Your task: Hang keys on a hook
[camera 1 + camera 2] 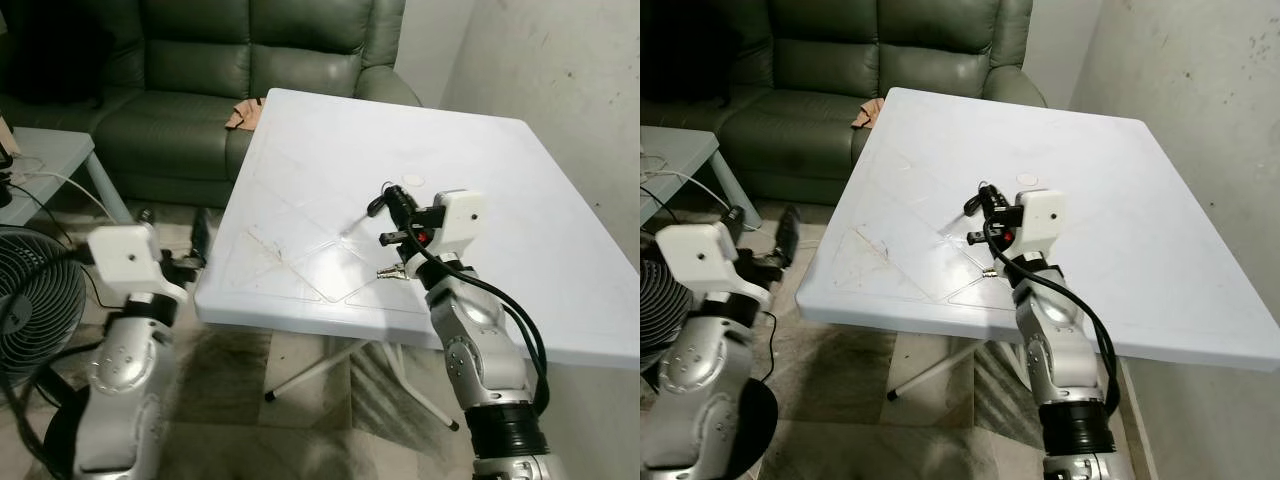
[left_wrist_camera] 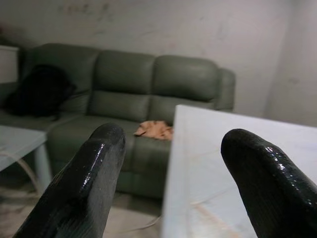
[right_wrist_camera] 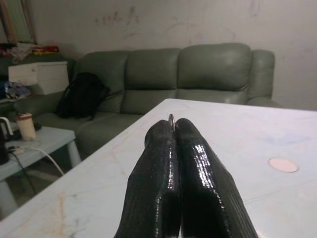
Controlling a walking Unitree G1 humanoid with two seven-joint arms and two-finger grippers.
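White plastic table [image 1: 560,220] fills the near right; right gripper [image 3: 173,130] pinches a key ring [image 3: 171,119] above it, keys [image 1: 392,270] dangling below; left gripper [image 2: 171,148] moves agape at left; no hook visible.

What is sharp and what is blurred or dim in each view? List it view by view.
Left eye view: white table bright and evenly lit, sofa dim; right gripper sharp above it. Left wrist view: left gripper's fingers close, soft and glossy, the sofa behind hazy. Right wrist view: right fingers sharp with glare streaks, pressed on a thin key ring; background mildly soft.
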